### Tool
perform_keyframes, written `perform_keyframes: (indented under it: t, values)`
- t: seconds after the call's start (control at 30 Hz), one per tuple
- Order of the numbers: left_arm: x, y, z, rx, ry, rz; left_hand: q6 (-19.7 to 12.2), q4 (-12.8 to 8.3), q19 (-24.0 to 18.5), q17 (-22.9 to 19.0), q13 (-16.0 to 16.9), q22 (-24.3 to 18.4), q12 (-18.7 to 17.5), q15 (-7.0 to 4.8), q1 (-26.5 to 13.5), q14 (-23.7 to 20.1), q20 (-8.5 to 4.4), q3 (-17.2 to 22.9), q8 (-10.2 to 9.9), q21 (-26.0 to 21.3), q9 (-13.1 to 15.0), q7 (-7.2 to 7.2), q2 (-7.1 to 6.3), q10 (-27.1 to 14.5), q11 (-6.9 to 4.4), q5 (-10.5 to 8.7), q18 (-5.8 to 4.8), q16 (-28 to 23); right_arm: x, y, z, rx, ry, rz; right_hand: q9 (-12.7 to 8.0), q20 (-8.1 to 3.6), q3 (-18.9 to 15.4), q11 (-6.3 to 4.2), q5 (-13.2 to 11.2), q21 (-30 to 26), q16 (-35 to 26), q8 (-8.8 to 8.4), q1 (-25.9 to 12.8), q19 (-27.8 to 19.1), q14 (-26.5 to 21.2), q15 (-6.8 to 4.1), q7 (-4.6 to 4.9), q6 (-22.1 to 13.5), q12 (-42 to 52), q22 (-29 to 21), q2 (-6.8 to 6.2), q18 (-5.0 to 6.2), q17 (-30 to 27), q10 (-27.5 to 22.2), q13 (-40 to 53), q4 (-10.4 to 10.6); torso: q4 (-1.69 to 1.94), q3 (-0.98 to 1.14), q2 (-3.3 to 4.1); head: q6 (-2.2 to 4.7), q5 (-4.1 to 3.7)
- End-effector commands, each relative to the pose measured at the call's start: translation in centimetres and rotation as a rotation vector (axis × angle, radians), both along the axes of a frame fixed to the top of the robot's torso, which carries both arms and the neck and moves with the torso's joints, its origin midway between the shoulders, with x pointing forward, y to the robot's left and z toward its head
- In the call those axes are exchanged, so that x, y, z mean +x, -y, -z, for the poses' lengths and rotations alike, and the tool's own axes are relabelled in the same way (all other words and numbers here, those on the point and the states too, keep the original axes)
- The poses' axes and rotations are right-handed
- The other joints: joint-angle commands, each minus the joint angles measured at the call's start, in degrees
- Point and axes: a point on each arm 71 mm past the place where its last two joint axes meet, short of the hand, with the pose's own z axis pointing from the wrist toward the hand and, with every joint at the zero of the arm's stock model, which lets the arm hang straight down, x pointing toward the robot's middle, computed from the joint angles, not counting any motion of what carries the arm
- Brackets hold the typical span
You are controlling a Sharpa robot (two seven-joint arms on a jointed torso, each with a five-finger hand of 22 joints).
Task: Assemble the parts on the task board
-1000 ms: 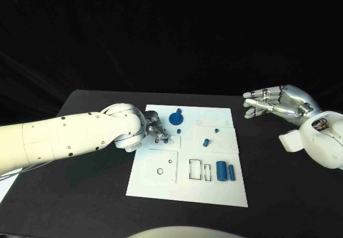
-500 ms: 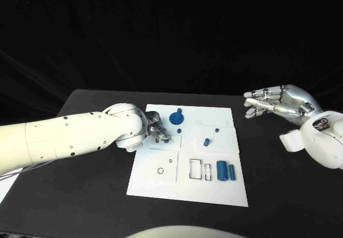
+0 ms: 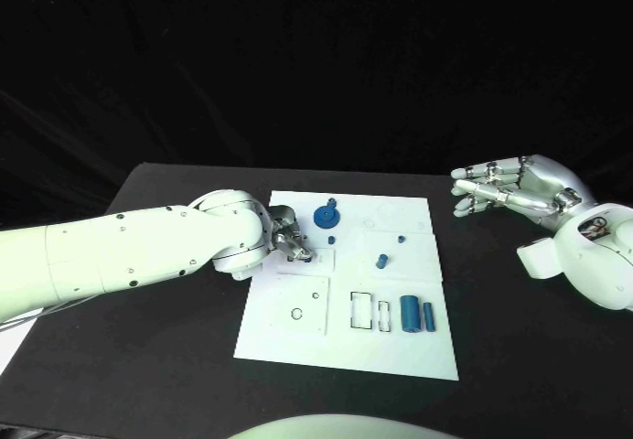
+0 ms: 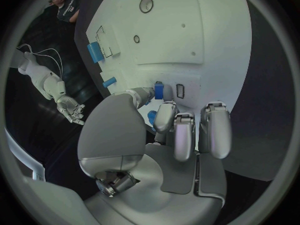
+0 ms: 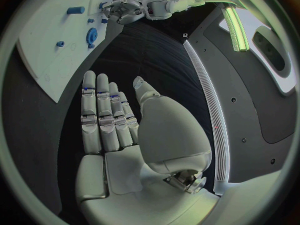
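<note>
The white task board (image 3: 304, 338) lies mid-table. My left hand (image 3: 286, 240) hovers low over its left middle; in the left wrist view its thumb and a finger pinch a small blue part (image 4: 159, 91) right beside a narrow slot (image 4: 180, 90). The same part (image 3: 306, 260) peeks out under the fingers in the head view. A blue gear (image 3: 326, 218) lies near the board's far edge. My right hand (image 3: 520, 192) hangs open in the air off the board's right side, holding nothing, with its fingers (image 5: 103, 117) straight.
On the board lie two small blue pegs (image 3: 400, 240), a short blue piece (image 3: 380, 262), and a thick blue cylinder (image 3: 411, 314) with a thinner one (image 3: 429, 315) beside it. Rectangular recesses (image 3: 360, 311) and a round hole (image 3: 297, 315) sit nearer the front.
</note>
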Motion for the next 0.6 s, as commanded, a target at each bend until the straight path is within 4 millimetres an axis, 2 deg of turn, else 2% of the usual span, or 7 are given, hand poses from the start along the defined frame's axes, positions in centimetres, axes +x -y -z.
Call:
perform_keyframes:
  t: [0.03, 0.6]
  values:
    - [-0.23, -0.16, 0.51, 0.024, -0.026, 0.0, 0.71, -10.29, 0.54, 15.08, 0.14, 4.15, 0.18, -0.08, -0.62, 6.14, -0.12, 9.95, 0.26, 0.14, 0.09, -0.37, 0.14, 0.33, -0.01, 0.41, -0.96, 0.18, -0.02, -0.12, 0.02, 0.004, -0.001, -0.014, -0.05, 0.18, -0.39, -0.08, 0.41, -0.39, -0.26, 0.0, -0.35, 0.15, 0.06, 0.28, -0.08, -0.38, 0.21, -0.12, 0.22, 0.34, -0.09, -0.44, -0.07, -0.07, 0.0, -0.02, 0.02, 0.05, 0.06]
    - [-0.46, -0.3, 0.37, 0.021, -0.029, 0.013, 1.13, -11.47, 0.7, 15.08, 0.77, 4.51, 0.82, -0.18, -1.97, 6.14, -0.22, 10.71, 0.68, 0.3, 0.76, -0.53, -0.33, 0.82, -0.16, 2.88, -1.03, 0.18, 0.04, -0.12, 0.11, 0.003, -0.004, -0.015, -0.06, 0.19, -0.43, -0.08, 0.47, -0.44, -0.28, 0.01, -0.35, 0.16, 0.06, 0.28, -0.08, -0.37, 0.22, -0.15, 0.24, 0.34, -0.1, -0.46, -0.09, -0.09, -0.04, 0.02, 0.01, -0.11, 0.11]
